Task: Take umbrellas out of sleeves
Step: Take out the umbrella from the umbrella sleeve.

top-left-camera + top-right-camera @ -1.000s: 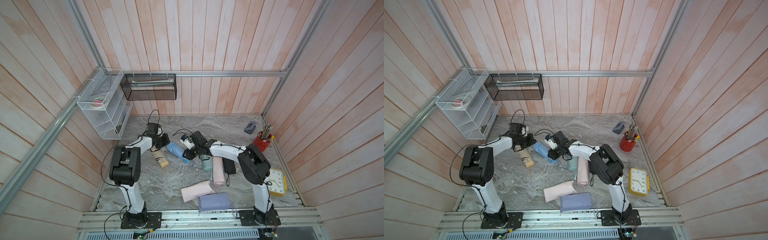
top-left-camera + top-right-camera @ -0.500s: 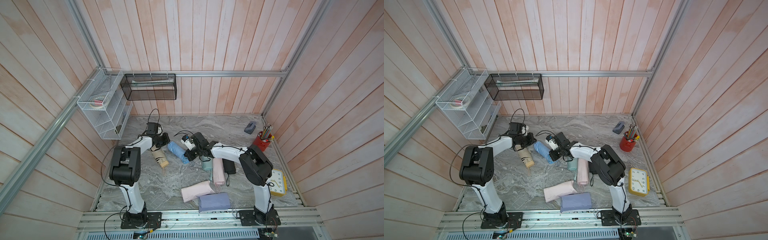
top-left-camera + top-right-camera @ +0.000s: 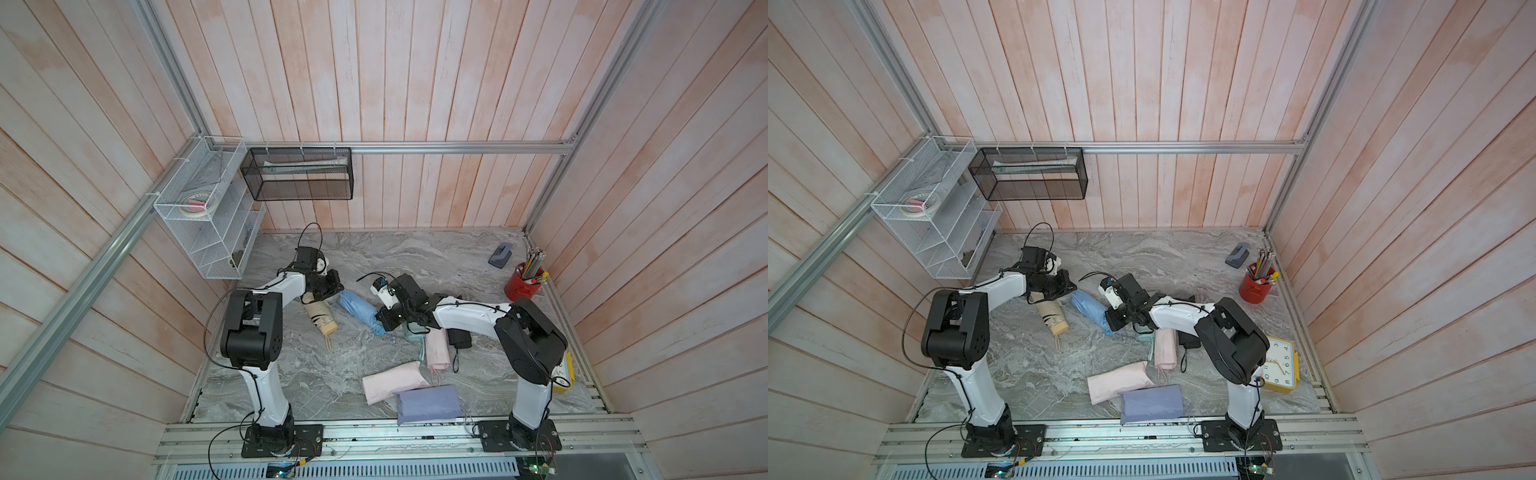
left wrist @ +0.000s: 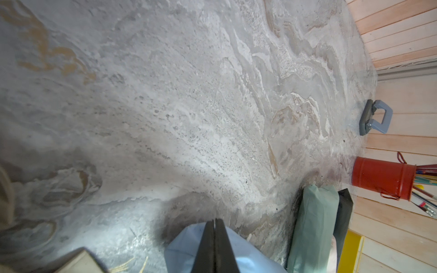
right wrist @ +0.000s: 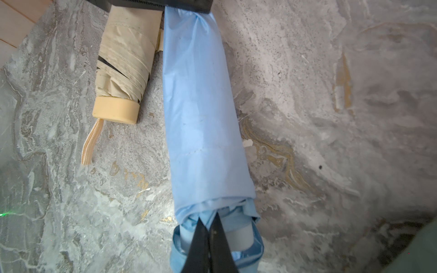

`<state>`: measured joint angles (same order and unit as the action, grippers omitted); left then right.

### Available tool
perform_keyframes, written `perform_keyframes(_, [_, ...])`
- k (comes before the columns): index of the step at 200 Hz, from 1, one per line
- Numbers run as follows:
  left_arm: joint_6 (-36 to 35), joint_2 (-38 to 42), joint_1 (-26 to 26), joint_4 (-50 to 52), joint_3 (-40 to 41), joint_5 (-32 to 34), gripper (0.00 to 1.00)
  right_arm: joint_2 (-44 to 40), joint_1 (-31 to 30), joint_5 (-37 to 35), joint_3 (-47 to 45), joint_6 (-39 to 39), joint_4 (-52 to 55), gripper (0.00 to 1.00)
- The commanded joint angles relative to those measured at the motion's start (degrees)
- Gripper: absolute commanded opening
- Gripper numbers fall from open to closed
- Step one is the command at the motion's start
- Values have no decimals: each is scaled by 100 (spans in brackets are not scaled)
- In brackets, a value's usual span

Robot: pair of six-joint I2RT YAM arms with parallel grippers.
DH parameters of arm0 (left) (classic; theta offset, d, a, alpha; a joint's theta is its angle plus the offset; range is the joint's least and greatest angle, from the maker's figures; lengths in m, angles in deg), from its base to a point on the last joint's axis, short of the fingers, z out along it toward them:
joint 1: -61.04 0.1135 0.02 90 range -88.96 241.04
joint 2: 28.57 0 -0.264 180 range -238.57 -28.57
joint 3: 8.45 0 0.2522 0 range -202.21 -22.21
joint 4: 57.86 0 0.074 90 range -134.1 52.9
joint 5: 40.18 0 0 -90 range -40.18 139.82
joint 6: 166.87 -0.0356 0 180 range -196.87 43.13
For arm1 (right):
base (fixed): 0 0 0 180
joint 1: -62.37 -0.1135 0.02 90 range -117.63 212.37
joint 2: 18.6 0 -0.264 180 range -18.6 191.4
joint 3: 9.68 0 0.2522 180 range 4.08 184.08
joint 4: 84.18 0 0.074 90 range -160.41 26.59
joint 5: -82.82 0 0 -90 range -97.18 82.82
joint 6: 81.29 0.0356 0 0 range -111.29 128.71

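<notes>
Three plank walls [image 3: 374, 83], marble tabletop [image 3: 415, 257]; my left gripper [image 4: 214, 227] pinching blue sleeve [image 5: 201, 118], right gripper [image 5: 208, 227] clenching blue umbrella [image 5: 236, 236], beige umbrella [image 5: 123, 59] crowding at nine o'clock.

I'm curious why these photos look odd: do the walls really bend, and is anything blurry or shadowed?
In both top views the plank walls curve, likely lens distortion, under even light. Left wrist view: a shadow lies on the table ahead of the left gripper; the beige umbrella is blurred. Right wrist view: the light blue sleeve is sharp.
</notes>
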<state>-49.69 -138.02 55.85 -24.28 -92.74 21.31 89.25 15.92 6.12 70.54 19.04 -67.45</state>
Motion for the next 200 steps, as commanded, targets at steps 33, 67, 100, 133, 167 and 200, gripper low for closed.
perform_keyframes(33, [-72,53,326,-356,-330,600,0,-351,-6,-383,-485,387,612,0])
perform_keyframes(67, [-76,38,335,-329,-390,584,0,-410,-20,-319,-666,457,534,0])
perform_keyframes(100, [-65,4,343,-329,-426,544,0,-458,-19,-295,-787,492,486,0])
perform_keyframes(133, [-54,-15,343,-338,-446,483,0,-432,-17,-293,-744,497,477,0])
perform_keyframes(167, [-64,-20,343,-302,-478,485,0,-371,-16,-295,-636,469,504,0])
perform_keyframes(200, [-81,-33,343,-259,-537,478,0,-348,-16,-293,-588,457,524,0])
